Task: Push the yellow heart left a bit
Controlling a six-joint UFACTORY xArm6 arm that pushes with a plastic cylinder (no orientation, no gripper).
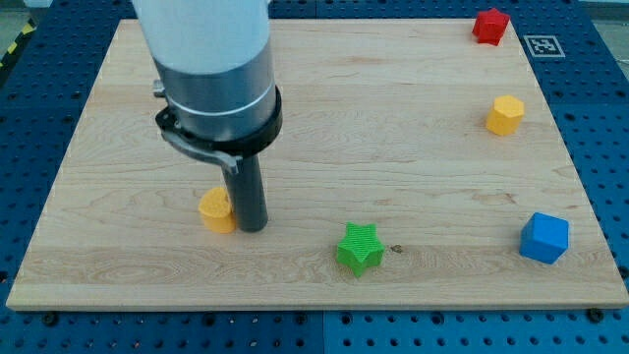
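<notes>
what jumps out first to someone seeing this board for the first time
The big grey and white arm housing looms over the view's upper left, its dark rod ending at my tip, right against the small yellow heart block on its right side. Next, bright blocks dot the wooden board: a green star at bottom centre and a blue cube at lower right.

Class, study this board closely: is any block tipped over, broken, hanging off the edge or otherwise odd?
Nothing stands out. The red block, yellow hexagon, blue block and green star sit flat and whole on the wooden board. My tip stands against the right side of the yellow heart.
</notes>
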